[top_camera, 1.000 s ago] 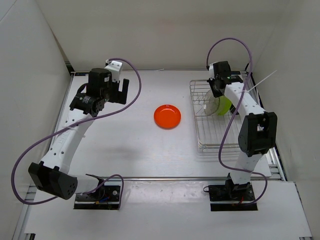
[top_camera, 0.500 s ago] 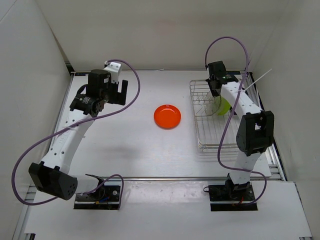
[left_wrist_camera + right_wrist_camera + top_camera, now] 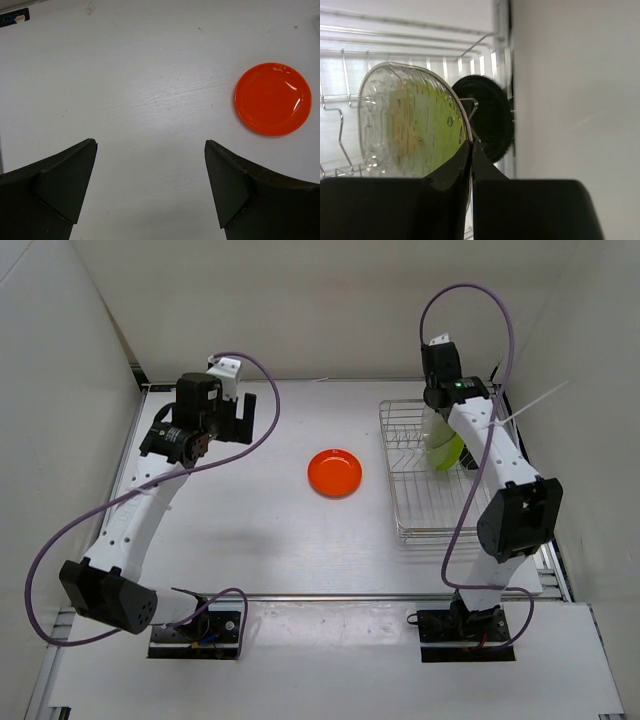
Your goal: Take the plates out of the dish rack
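A small round orange plastic plate (image 3: 335, 473) is seen lying flat on the white table (image 3: 250, 530) near its middle, well apart from both arms. In the left wrist view the same plate (image 3: 273, 98) is found at 2 o'clock of the left gripper (image 3: 150, 146), whose two dark fingers (image 3: 60, 185) are spread wide with only bare table between them; nothing is held. In the top view the left gripper (image 3: 236, 424) is placed at 10 o'clock of the orange plate.

The rectangular silver wire dish rack (image 3: 410, 525) is set at 3 o'clock of the orange plate, by the right edge of the table. The right gripper (image 3: 437, 412) is positioned over the far end of the rack.

In the right wrist view the right gripper (image 3: 471, 150) is shown pinched shut on the rim of a small round clear see-through plastic plate (image 3: 380, 115), which is held on edge, lifted out of the rack's wires (image 3: 420, 60). A lime green colour is seen through the clear plate, where the small round lime green plate (image 3: 450, 452) is stood just behind it. A small round black plate (image 3: 490, 117) is stood upright at 3 o'clock of the clear plate, against the rack's side wires, partly covered by the clear plate's rim.
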